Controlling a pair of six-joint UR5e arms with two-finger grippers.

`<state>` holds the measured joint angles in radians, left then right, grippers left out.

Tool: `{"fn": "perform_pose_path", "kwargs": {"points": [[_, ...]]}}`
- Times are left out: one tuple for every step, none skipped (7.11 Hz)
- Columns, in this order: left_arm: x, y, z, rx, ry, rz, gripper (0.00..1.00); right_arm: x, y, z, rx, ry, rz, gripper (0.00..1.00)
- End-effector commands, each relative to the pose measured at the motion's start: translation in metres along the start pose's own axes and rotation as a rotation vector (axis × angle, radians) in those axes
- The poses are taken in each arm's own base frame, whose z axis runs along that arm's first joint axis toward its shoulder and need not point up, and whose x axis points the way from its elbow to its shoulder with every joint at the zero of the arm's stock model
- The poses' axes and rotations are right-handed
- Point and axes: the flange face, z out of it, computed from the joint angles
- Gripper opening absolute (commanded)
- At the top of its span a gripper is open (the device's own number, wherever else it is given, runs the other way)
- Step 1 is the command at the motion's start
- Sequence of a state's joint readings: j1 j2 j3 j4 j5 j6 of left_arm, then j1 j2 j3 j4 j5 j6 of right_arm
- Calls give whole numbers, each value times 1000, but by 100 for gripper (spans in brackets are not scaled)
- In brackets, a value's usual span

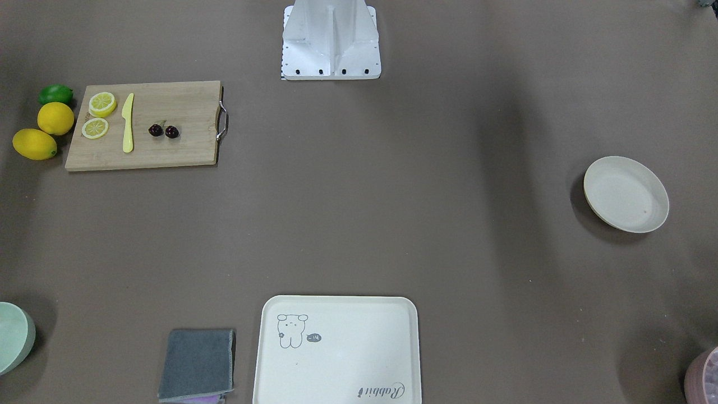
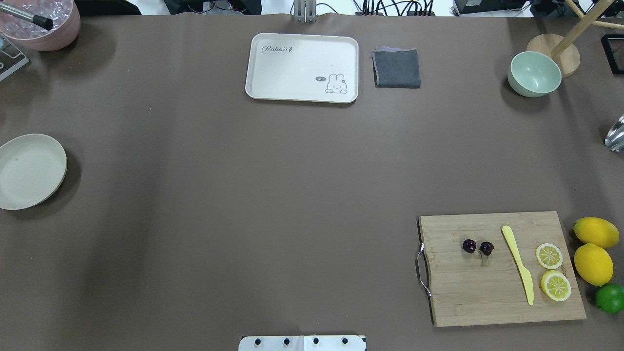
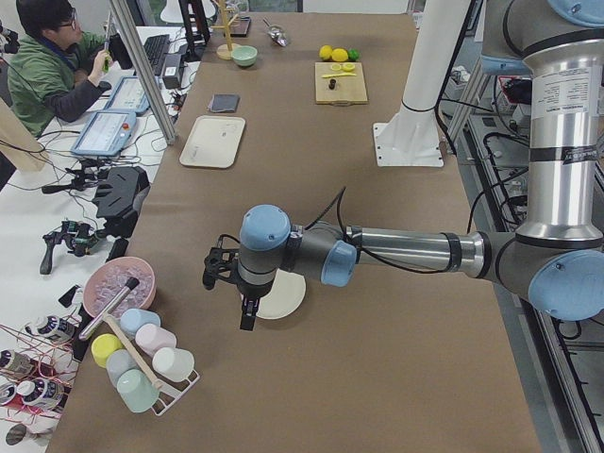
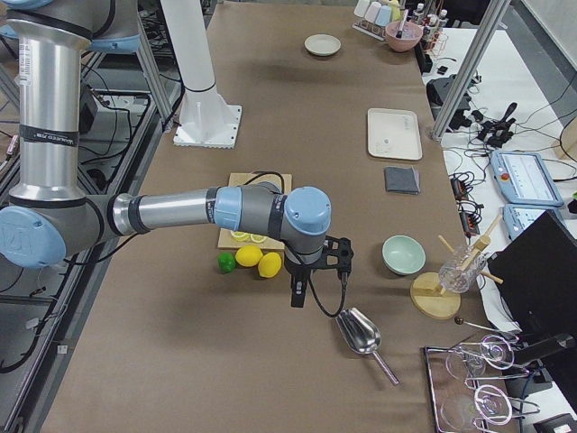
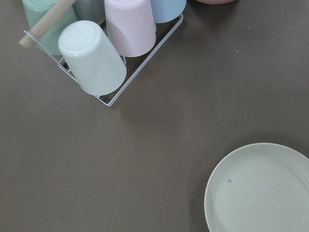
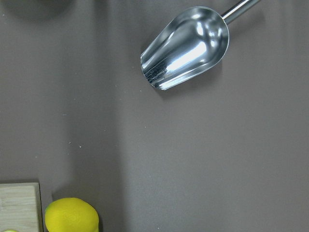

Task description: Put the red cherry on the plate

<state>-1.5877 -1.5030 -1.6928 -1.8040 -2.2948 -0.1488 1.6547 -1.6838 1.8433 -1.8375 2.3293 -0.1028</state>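
- Likely slip: the red cherry is tiny, glossy and joined by thin stems. An off-centre pinch could squirt one fruit out or catch only a stem.
- The left gripper and right gripper show only in the side views. I cannot tell whether their fingers are apart or together; nothing shows in either.
- In the overhead view, the cherry lies on the cutting board at the table's 4 o'clock, with the yellow knife near at its 3 o'clock.
- The plate sits at 9 o'clock, well apart, so the long carry could shake the pair loose.
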Motion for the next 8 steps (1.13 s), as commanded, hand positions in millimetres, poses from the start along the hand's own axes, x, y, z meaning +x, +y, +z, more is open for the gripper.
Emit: {"fn": "perform_pose_path", "kwargs": {"points": [[0, 0, 0, 0, 0, -2, 98, 1, 2, 1, -3, -1, 4, 100], [0, 0, 0, 0, 0, -2, 98, 1, 2, 2, -5, -1, 5, 100], [0, 0, 0, 0, 0, -2, 98, 1, 1, 2, -4, -1, 12, 100], [0, 0, 0, 1, 0, -1, 98, 1, 2, 1, -3, -1, 13, 100], [-1, 0, 1, -1, -2, -3, 98, 1, 2, 2, -5, -3, 14, 100], [-1, 0, 1, -1, -2, -3, 98, 1, 1, 2, -4, -3, 13, 100], [1, 0, -1, 2, 0, 0, 98, 1, 1, 2, -4, -3, 13, 100], [0, 0, 1, -1, -3, -1, 98, 2, 2, 2, -4, -3, 15, 100]]}}
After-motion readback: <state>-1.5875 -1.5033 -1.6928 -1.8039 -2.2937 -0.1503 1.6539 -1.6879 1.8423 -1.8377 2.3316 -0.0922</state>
